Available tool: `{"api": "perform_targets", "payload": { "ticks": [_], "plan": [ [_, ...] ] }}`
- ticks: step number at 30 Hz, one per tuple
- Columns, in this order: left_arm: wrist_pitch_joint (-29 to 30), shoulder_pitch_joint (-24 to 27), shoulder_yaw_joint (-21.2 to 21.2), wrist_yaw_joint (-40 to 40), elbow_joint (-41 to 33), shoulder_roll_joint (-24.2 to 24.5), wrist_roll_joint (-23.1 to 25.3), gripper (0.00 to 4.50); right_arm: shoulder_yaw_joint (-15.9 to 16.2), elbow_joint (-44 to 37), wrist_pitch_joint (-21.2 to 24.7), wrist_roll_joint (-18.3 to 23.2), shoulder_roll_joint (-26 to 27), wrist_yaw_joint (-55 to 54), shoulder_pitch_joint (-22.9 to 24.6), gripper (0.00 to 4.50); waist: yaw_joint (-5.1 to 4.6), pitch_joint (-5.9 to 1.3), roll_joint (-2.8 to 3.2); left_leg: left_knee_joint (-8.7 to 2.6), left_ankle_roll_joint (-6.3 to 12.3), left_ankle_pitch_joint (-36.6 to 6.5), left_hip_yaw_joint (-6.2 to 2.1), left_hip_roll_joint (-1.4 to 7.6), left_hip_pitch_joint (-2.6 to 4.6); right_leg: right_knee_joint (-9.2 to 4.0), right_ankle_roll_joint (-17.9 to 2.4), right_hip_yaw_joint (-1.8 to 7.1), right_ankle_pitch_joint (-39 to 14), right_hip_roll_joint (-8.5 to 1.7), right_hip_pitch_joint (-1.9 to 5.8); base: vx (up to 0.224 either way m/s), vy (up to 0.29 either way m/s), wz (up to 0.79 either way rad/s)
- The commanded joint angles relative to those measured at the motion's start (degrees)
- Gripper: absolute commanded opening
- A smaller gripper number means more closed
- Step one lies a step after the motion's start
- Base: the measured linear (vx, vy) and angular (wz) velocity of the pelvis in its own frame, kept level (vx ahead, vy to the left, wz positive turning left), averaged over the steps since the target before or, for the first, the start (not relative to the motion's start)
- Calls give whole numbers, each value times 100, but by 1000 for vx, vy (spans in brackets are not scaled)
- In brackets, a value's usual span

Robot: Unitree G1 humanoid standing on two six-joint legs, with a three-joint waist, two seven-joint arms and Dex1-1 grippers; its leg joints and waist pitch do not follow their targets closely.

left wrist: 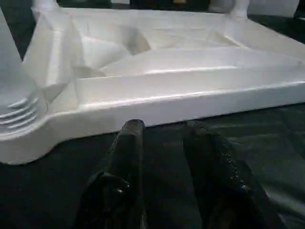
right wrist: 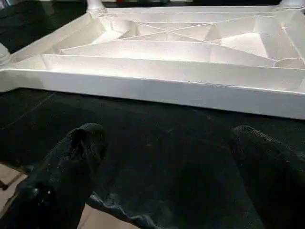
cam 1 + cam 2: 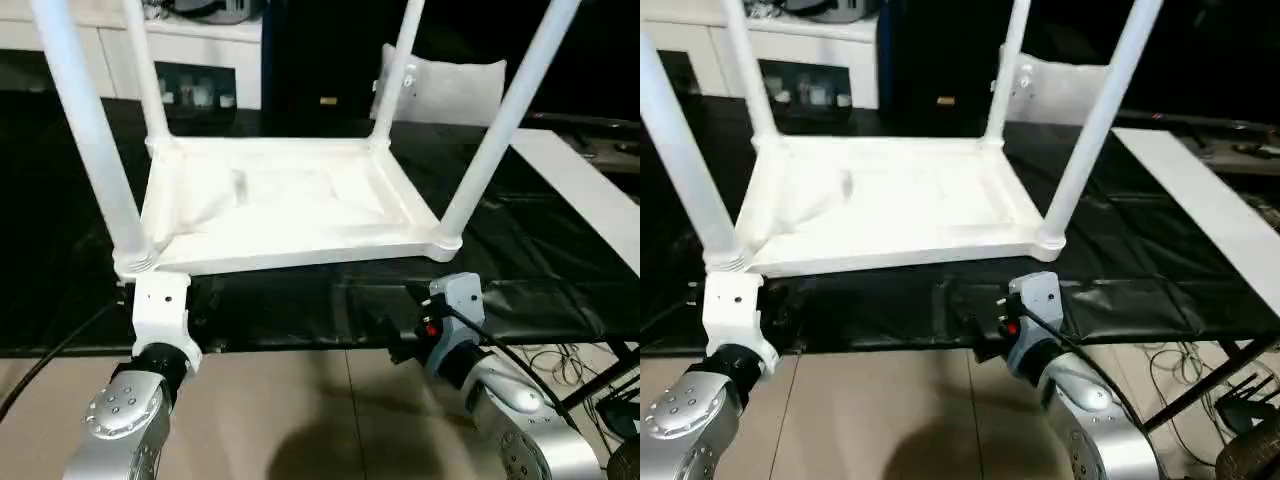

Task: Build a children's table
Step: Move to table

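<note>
Pincers both empty, left pincer (image 1: 164, 131) narrow, right pincer (image 2: 167, 138) wide, just short of the upside-down children's table (image 3: 290, 215) on the black bench (image 3: 560, 290); looks light, stiff, slick plastic, so grip the top's near rim or a leg's base.

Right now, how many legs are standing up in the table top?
4. Near left leg, far left leg, far right leg and near right leg, one upright in each corner of the upside-down table top.
</note>
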Motion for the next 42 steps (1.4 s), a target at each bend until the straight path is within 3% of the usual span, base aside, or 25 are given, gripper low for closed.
{"api": "perform_targets", "payload": {
  "ticks": [1,4,5,9,10,11,13,16,17,18,19,21,23,24,25,26,27,28,29,30,31,32,34,38,42],
  "plan": [
    [-186,79,-80,108,-69,6,51,164,3,-81,-1,59,-49,44,-36,450,30,-138,64,-900,-447,-1282,-674,1145,-1,-422,-959,651,-1526,-868,58,0,0,0],
    [-284,140,-61,93,-136,40,98,164,187,-2,-57,-97,-175,91,-99,450,41,-163,68,-940,-504,-1143,-659,1147,-18,-363,-1023,633,-1075,-829,86,0,0,0],
    [-269,135,-60,90,-151,40,95,164,212,23,-90,-164,-200,75,-116,450,134,-180,129,-1012,-127,-1312,-821,830,-291,-389,-985,321,-1287,-924,372,39,-30,22],
    [-263,71,-185,-60,-94,216,85,164,47,99,-152,-154,-67,-113,-205,450,114,-135,115,-753,-10,-1605,-828,803,-318,-888,-652,160,-3205,-1201,696,48,-32,42],
    [-267,66,-233,-103,-72,257,73,164,-19,108,-133,-123,-17,-171,-228,450,-12,-123,188,-929,-277,-2417,-838,1137,304,-791,-612,131,-3197,-708,316,64,-26,36],
    [-267,67,-253,-118,-65,272,67,164,-44,109,-111,-103,1,-188,-234,450,-142,-101,267,-1304,-536,-3724,-1054,1189,545,-270,-452,28,-2339,-209,180,102,-12,14],
    [-340,107,-349,-174,-35,328,66,164,-26,117,-198,-193,6,-285,-232,450,-70,-47,316,-1573,-583,-4206,-1109,1198,690,275,-144,144,-694,23,-72,117,-17,12],
    [-355,119,-435,-226,-17,386,85,164,37,104,-245,-207,5,-306,-207,450,-180,-110,207,-1508,45,-3259,-837,771,710,-37,-47,258,-278,-35,-53,121,-60,6],
    [-360,117,-457,-232,-12,405,97,164,57,103,-243,-215,16,-310,-198,450,-141,-206,60,-1280,298,-2542,-613,525,581,-470,-56,548,-539,-365,252,121,-125,-2],
    [-355,114,-454,-224,-11,400,89,164,71,102,-247,-223,28,-317,-191,450,-11,-265,-125,-839,605,-1850,-416,315,244,-704,-144,943,-1261,-675,636,121,-125,-2],
    [-333,109,-454,-201,-14,404,63,164,101,95,-246,-223,35,-309,-188,450,160,-285,-129,42,720,-713,-397,380,-54,-1092,-830,1487,-3109,-1409,919,141,-115,-7],
    [-330,103,-458,-189,-13,420,41,176,109,93,-239,-223,47,-306,-194,450,272,-322,-131,222,452,217,-476,438,-461,-854,-1422,1301,-2333,-1106,1059,176,-68,-11],
    [-336,106,-465,-187,-7,447,23,192,148,99,-256,-213,13,-254,-209,450,343,-271,-19,-145,416,1051,-354,515,-403,-862,-1883,817,-1751,-646,863,170,-18,-4],
    [-365,136,-453,-182,-8,436,10,192,209,98,-294,-221,-53,-202,-206,450,346,-260,209,-674,574,1431,-303,684,-313,-766,-1712,474,-1742,-277,795,167,5,-1],
    [-370,162,-442,-169,-16,422,1,192,224,93,-300,-223,-72,-199,-199,450,231,-165,417,-1049,576,600,-404,837,0,-546,-1161,140,-1921,193,595,220,65,4],
    [-379,198,-430,-163,-27,413,-13,192,235,89,-296,-223,-89,-188,-196,450,-68,-303,355,-1202,1325,-171,-950,1354,625,208,-718,161,-1455,311,104,257,49,7],
    [-561,406,-366,-186,-83,355,-116,197,289,66,-296,-204,-166,-82,-178,450,-30,-418,441,-1099,1803,149,-1129,1419,881,404,-466,188,-1319,240,-106,257,49,7],
    [-571,426,-361,-185,-84,352,-118,197,293,63,-297,-201,-172,-72,-176,450,-50,-451,430,-983,2336,894,-1220,1476,956,523,-195,248,-1137,185,-276,211,19,2],
    [-728,679,-298,-182,-98,299,-162,197,335,26,-302,-164,-238,42,-152,450,3,-436,346,-694,3012,4406,-1060,1416,780,624,348,425,-216,23,-574,148,25,-3],
    [-773,750,-282,-176,-99,289,-181,216,340,16,-305,-156,-248,71,-146,450,1,-464,259,-687,2881,5346,-894,1388,662,525,464,530,357,-57,-558,148,25,-3],
    [-880,897,-221,-221,-151,217,-325,226,351,-5,-256,-128,-287,138,-138,450,3,-522,10,-483,2284,5830,-677,974,379,-8,423,869,1805,-286,-407,0,0,0],
    [-912,951,-204,-239,-176,196,-376,231,358,-12,-235,-119,-306,168,-136,450,78,-456,-260,-538,1451,3282,-317,467,2,-344,644,1026,2199,-358,-114,-86,-19,5],
    [-1108,1424,-158,-392,-401,153,-617,236,453,-66,-67,-28,-530,471,-119,450,138,-415,-242,-671,712,1232,-379,560,-103,-306,148,1010,1950,-499,133,-43,-10,2],
    [-1263,1843,-78,-517,-536,206,-679,278,560,-89,43,89,-850,875,-121,450,82,-272,-1,-1006,271,-271,-416,897,-26,-377,-988,783,-271,-212,65,-15,1,-1],
    [-1646,2157,167,-717,-352,313,-824,319,468,-39,297,275,-1131,1159,-212,450,102,-123,-5,-1048,-68,-1759,-340,930,75,-574,-767,809,-2363,-196,-115,-59,-3,3]
  ]
}}
